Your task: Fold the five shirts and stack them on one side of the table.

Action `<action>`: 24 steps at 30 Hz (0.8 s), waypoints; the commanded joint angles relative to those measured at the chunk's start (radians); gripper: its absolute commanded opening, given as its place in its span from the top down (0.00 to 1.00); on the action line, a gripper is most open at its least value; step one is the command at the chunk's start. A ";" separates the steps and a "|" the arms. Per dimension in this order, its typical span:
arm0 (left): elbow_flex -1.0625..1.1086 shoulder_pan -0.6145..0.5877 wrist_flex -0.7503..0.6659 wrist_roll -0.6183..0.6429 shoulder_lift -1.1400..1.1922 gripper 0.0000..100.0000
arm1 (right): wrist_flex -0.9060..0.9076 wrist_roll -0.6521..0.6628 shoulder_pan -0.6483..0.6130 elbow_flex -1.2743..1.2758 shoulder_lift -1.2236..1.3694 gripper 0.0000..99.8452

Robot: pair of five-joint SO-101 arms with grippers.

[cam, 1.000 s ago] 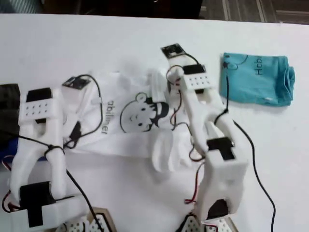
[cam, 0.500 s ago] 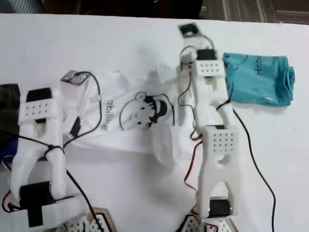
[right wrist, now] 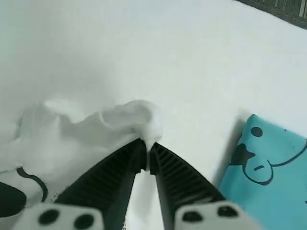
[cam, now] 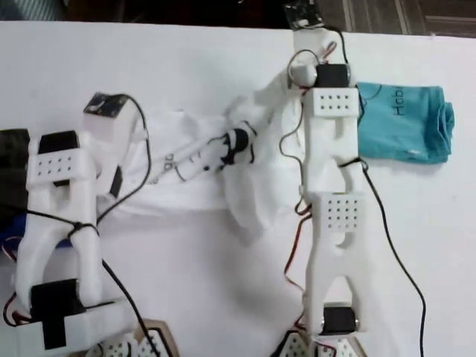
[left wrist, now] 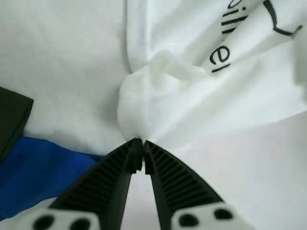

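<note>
A white shirt [cam: 208,167] with a black cartoon print is stretched and bunched across the middle of the table between both arms. My left gripper [left wrist: 143,143] is shut on a pinched fold of the white shirt [left wrist: 192,91] at its left end. My right gripper [right wrist: 146,148] is shut on a bunched edge of the same shirt [right wrist: 96,129] near the table's far side. A folded teal shirt [cam: 405,123] lies at the right, and the teal shirt [right wrist: 268,172] sits just beside the right gripper.
Dark and blue cloth [cam: 11,186] lies at the table's left edge, the blue cloth [left wrist: 43,167] close beside the left gripper. The table's far edge [cam: 186,26] runs just beyond the right arm. Bare white tabletop [cam: 186,282] lies near the front.
The right arm has stretched toward the far edge, pulling the white shirt's edge with it. The shirt went from lying flat to drawn up and twisted. The left arm shifted slightly.
</note>
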 commanded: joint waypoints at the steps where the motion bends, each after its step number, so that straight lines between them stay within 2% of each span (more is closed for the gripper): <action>1: -0.005 0.008 0.029 0.008 -0.037 0.97 | 0.013 0.006 0.042 -0.052 -0.039 0.90; 5: -0.008 0.008 0.054 -0.020 -0.043 0.89 | 0.097 0.005 0.067 -0.052 -0.101 0.72; 8: -0.058 0.005 0.092 -0.063 -0.044 0.82 | 0.174 0.005 0.070 -0.052 -0.156 0.73; 12: -0.209 -0.003 0.169 -0.086 -0.044 0.83 | 0.291 0.003 0.039 -0.052 -0.214 0.77; 14: -0.282 -0.021 0.172 -0.083 -0.044 0.84 | 0.351 0.003 0.012 -0.052 -0.234 0.78; 18: -0.346 -0.087 0.143 -0.055 -0.035 0.84 | 0.357 0.003 -0.024 -0.005 -0.277 0.78; 21: -0.343 -0.153 0.109 -0.035 -0.034 0.84 | 0.358 0.003 -0.047 0.112 -0.348 0.78; 24: -0.326 -0.193 0.089 -0.041 -0.035 0.84 | 0.358 0.003 -0.073 0.347 -0.489 0.78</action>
